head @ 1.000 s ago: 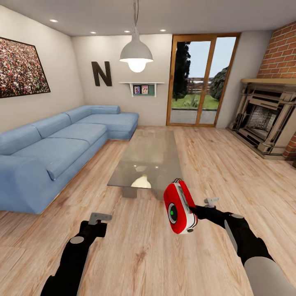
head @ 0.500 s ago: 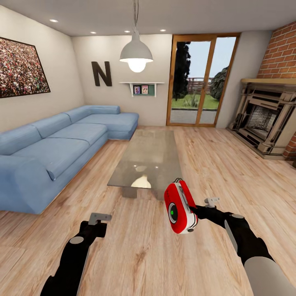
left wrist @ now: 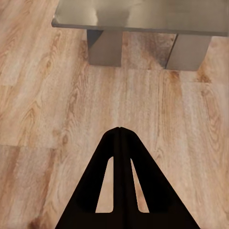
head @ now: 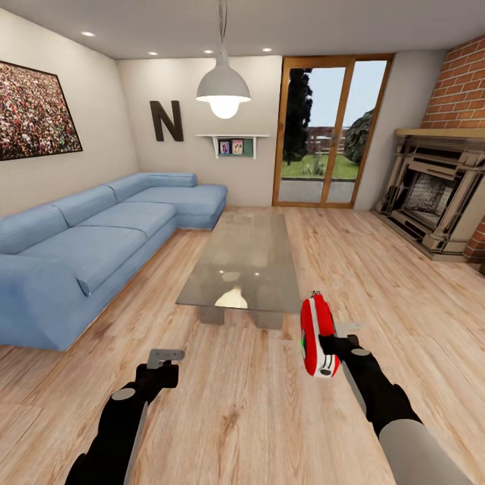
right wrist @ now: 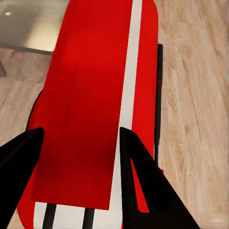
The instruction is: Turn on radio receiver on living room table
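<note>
Head view, lower right: right gripper (head: 331,342) jaws clamped on the radio receiver (head: 316,335), held edge-on above the floor (head: 236,404), near the coffee table (head: 244,259). Right wrist view adds its white stripe. Left gripper (left wrist: 120,131) jaws pressed together, empty.

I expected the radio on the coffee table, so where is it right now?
In the head view the red radio receiver is held edge-on in the right gripper, above the wood floor just past the near right corner of the coffee table.
</note>
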Robot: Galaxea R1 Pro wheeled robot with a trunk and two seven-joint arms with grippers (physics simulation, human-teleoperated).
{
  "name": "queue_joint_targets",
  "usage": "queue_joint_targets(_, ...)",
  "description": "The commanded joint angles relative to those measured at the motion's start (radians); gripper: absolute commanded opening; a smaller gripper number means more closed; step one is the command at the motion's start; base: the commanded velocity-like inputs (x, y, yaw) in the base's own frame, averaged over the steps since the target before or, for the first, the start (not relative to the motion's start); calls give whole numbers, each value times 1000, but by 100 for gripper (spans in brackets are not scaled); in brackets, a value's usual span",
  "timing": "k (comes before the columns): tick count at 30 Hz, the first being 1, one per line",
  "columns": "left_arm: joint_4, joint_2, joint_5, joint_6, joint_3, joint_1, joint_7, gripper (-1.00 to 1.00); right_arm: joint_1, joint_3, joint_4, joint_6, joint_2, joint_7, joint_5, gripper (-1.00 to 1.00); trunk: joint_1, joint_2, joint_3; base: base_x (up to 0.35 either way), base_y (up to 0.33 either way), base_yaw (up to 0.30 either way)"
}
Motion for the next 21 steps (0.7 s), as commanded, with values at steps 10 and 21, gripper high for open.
queue_joint_targets(10,-7,0,2,-1,0,0,-1,-100,0,38,-52,4,41,-15,-2,-100,0,0,0,0,0,0)
queue_joint_targets(21,-8,0,1,0,3,0,0,-100,0,39,-85,75,67,-13,-2,-100,0,0,0,119,58,0)
